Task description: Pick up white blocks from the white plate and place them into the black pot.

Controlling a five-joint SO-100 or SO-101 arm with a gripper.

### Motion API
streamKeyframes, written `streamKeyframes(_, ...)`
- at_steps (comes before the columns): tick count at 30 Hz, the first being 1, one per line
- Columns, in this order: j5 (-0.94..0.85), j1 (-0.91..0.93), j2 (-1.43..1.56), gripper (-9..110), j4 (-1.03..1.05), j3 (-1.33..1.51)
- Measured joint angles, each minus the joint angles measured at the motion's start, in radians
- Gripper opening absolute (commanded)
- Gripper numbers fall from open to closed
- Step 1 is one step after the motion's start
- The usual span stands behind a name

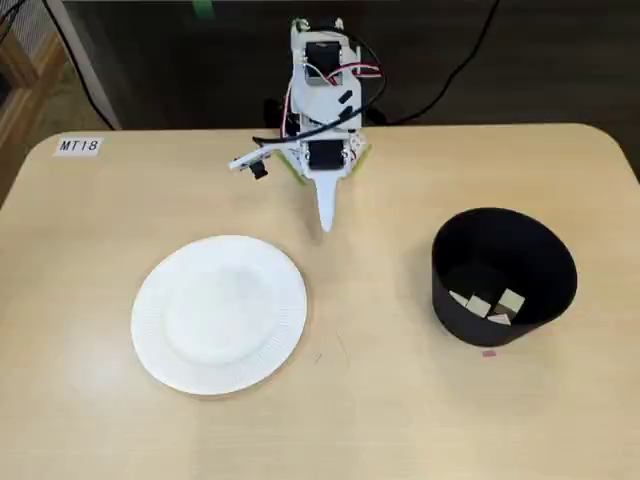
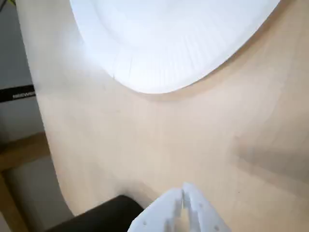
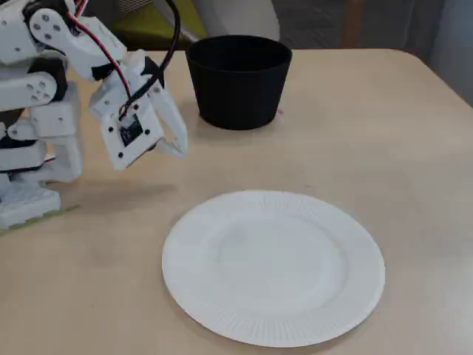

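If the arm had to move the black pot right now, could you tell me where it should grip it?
Probably the black pot by its thin upper rim, from above, one finger inside the wall and one outside: it stands upright and open-topped, and looks far wider than the gripper.

The arm is folded back near its base; the gripper [image 1: 326, 222] points downward, its jaws closed together, holding nothing.

In a fixed view, plate [image 1: 219, 313] left, pot [image 1: 503, 275] right, seemingly four blocks [image 1: 490, 303] inside pot.
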Motion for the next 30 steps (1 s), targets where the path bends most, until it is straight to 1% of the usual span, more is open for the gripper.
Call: streamKeyframes(30,0.014,-0.002,0.002,-2,-0.025,0.011)
